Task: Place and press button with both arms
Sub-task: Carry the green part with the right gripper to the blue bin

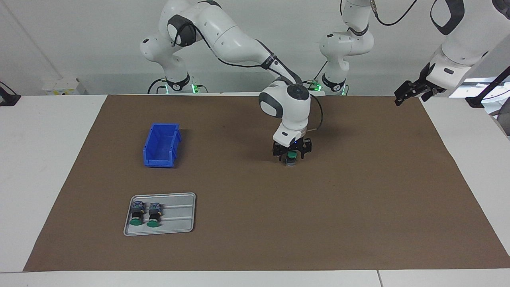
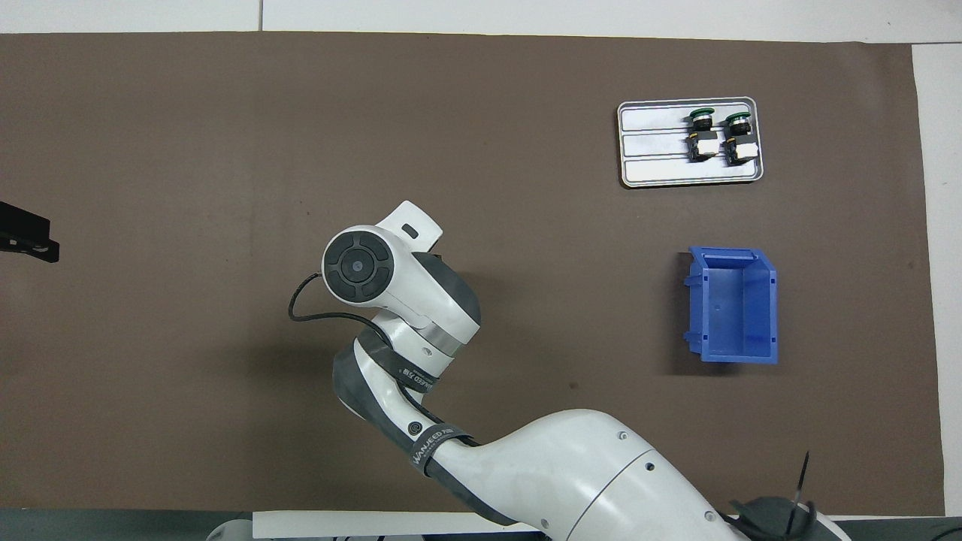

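Note:
The button [image 1: 292,156], green cap up, stands on the brown mat [image 1: 358,207] near the middle of the table. My right gripper [image 1: 292,158] is down over it, open, with a finger on each side of the cap. I cannot tell whether the fingers touch it. In the overhead view the right arm's wrist [image 2: 391,289] hides both that gripper and the button. My left gripper [image 1: 400,97] hangs open in the air over the middle of the mat's side at the left arm's end, holding nothing. It shows at the picture's edge [image 2: 34,240] in the overhead view, where that arm waits.
A grey tray [image 1: 179,217] [image 2: 654,143] at the right arm's end holds two look-alike green buttons [image 1: 137,215] [image 2: 703,131]. A blue open bin [image 1: 161,145] [image 2: 733,304] stands nearer to the robots than the tray.

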Motion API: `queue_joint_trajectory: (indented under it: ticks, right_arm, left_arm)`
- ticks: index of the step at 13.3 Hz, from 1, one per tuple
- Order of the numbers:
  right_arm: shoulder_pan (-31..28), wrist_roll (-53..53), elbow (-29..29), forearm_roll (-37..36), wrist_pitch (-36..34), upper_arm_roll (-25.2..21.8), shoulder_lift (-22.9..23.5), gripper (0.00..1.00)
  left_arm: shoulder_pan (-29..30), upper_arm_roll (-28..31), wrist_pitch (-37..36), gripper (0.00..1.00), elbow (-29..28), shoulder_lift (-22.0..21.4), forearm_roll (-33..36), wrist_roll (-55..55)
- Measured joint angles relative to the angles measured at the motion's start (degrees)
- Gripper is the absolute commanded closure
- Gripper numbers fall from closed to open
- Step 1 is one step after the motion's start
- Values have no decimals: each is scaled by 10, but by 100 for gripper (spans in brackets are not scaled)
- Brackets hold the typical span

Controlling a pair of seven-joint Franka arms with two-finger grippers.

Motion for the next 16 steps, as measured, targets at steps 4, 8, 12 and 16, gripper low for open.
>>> queue_joint_trajectory:
  ticks: [4, 8, 12, 16]
  right_arm:
    - [0, 0, -2, -1, 11, 0, 0, 53]
    - [-2, 0, -2, -1, 13, -2, -1, 97]
    - [-3, 0, 3, -1, 1, -8, -8, 97]
    - [-49, -21, -26, -3, -44, -16, -74, 97]
  left_arm:
    - [2, 2, 10, 0, 0, 0, 0, 0]
    - [2, 2, 17, 0, 0, 0, 0, 0]
    - [0, -1, 17, 0, 0, 0, -1, 0]
    - [-1, -4, 20, 0, 0, 0, -2, 0]
